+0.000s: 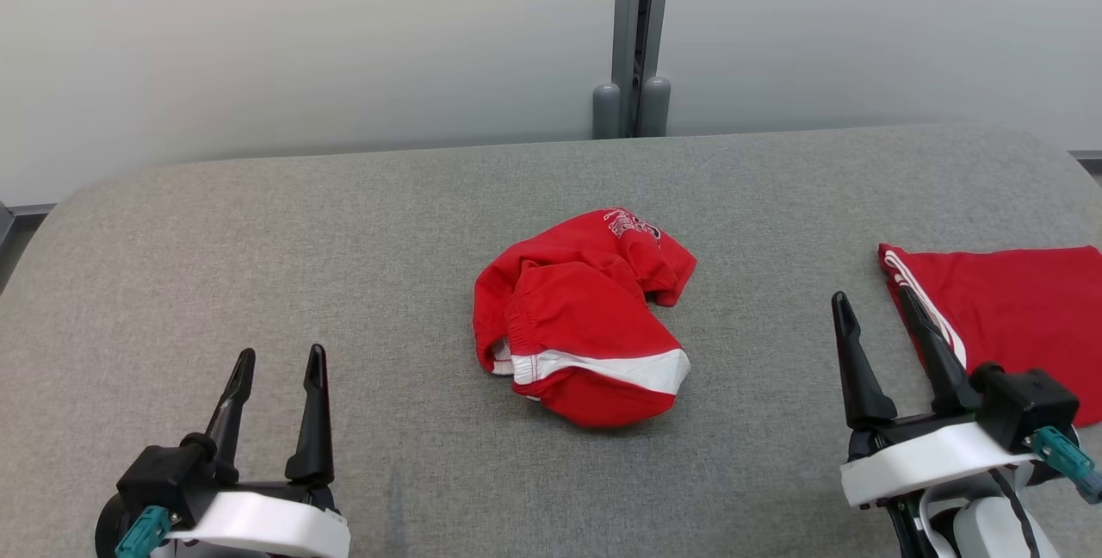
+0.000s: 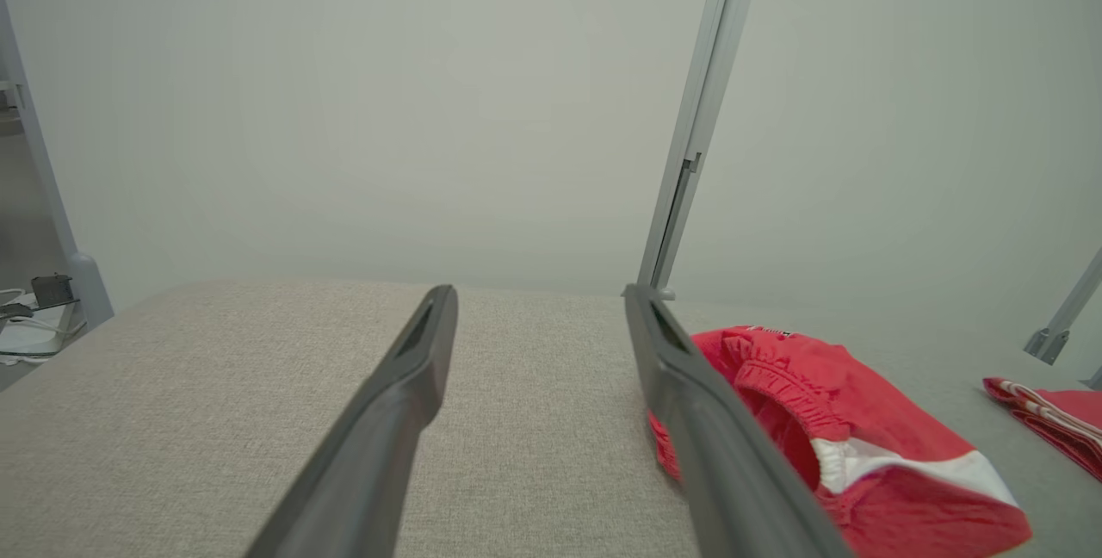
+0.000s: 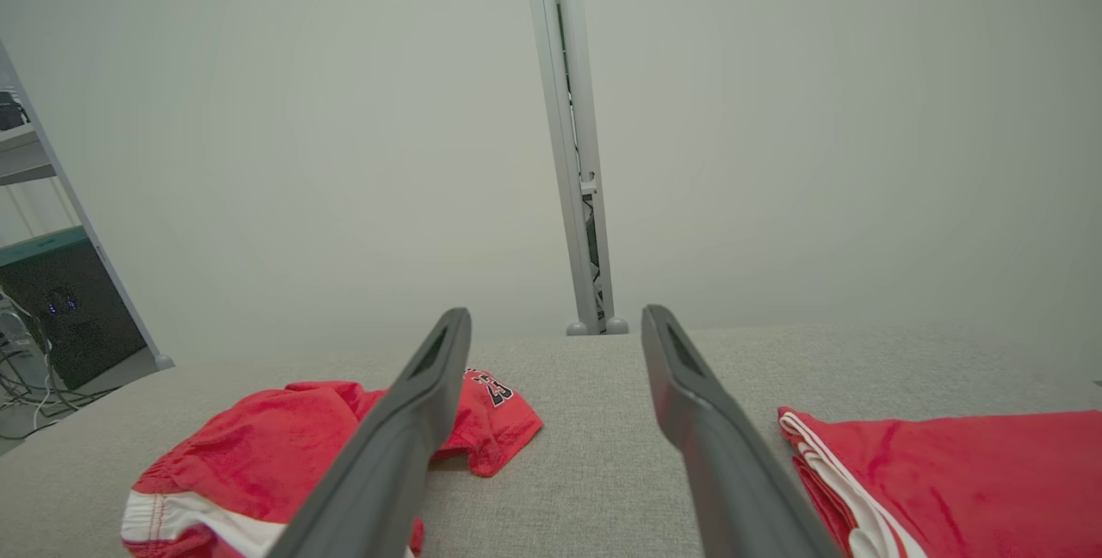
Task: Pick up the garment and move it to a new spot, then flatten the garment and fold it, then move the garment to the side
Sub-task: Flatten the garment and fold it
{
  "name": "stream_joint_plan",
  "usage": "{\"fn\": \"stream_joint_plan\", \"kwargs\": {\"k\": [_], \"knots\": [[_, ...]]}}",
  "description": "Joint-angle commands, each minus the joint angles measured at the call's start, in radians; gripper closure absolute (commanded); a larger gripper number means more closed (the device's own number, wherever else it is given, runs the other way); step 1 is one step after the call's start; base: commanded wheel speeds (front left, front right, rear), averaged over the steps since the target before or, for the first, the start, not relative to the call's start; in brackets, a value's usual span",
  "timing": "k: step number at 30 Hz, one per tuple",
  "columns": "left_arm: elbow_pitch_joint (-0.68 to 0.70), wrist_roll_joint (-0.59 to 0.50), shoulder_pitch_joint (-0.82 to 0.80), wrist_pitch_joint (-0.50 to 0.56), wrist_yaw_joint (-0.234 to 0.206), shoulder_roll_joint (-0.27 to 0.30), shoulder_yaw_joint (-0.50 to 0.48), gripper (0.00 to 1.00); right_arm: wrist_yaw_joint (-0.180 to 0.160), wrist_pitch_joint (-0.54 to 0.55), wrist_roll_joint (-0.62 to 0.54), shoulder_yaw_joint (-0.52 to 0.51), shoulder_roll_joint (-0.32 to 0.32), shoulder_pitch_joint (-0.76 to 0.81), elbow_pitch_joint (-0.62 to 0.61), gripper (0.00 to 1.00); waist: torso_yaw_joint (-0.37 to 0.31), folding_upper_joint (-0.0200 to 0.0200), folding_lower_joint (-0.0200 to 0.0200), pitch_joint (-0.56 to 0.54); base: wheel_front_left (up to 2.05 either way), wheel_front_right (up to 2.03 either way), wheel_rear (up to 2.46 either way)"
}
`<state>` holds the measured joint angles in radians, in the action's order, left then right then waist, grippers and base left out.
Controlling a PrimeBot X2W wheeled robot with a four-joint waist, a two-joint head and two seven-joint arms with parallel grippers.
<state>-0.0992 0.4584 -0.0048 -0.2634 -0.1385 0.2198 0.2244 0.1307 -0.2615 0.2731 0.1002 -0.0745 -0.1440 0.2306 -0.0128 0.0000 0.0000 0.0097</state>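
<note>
Grey padded worktop (image 1: 258, 239) is carrying the crumpled red garment (image 1: 585, 317) at its middle, well apart from left end effector (image 1: 281, 354) and right end effector (image 1: 871, 295), both hanging released, empty. Cloth is looking light, limp, slippery; pinching its gathered waistband (image 1: 515, 321) seems soundest.

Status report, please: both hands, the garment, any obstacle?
Left hand open, empty. Right hand open, empty. Crumpled red shorts centre, untouched. Folded red garment near right hand, apart from shorts.

The crumpled red garment (image 3: 250, 455) bears what looks like "23".
</note>
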Motion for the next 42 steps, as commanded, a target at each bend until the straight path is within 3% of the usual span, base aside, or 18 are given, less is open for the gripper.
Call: {"fn": "stream_joint_plan", "kwargs": {"k": [1,14,19,29,35,42], "knots": [[-0.005,-0.009,0.009,-0.001,0.008,0.000,-0.008,0.00,0.000,-0.005,0.001,-0.001,-0.006,0.001,0.002,0.00,-0.001,0.0000,0.0000,0.003,0.00,0.00,0.00],[-0.025,-0.027,0.001,-0.001,0.028,-0.021,-0.017,0.00,0.000,-0.005,0.008,0.008,-0.014,-0.006,0.010,0.00,0.002,0.0000,0.0000,0.008,0.00,0.00,0.00],[-0.033,-0.012,-0.001,0.019,0.070,-0.024,0.022,0.00,0.000,-0.005,0.005,0.012,-0.014,-0.007,0.013,0.00,-0.002,0.0000,0.0000,0.005,0.00,0.00,0.00],[-0.066,0.038,-0.053,0.194,0.175,-0.027,0.128,0.00,0.000,-0.005,0.011,0.013,-0.013,-0.020,0.017,0.00,-0.029,0.0000,0.0000,0.012,0.00,0.00,0.00],[-0.120,0.073,-0.121,0.353,0.201,-0.041,0.184,0.00,0.000,-0.005,0.014,0.019,-0.008,-0.028,0.021,0.00,-0.071,0.0000,0.0000,0.021,0.00,0.00,0.00],[-0.183,0.090,-0.201,0.429,0.220,-0.035,0.203,0.00,0.000,-0.005,0.015,0.024,-0.005,-0.043,0.026,0.00,-0.126,0.0000,0.0000,0.038,0.00,0.00,0.00]]}}
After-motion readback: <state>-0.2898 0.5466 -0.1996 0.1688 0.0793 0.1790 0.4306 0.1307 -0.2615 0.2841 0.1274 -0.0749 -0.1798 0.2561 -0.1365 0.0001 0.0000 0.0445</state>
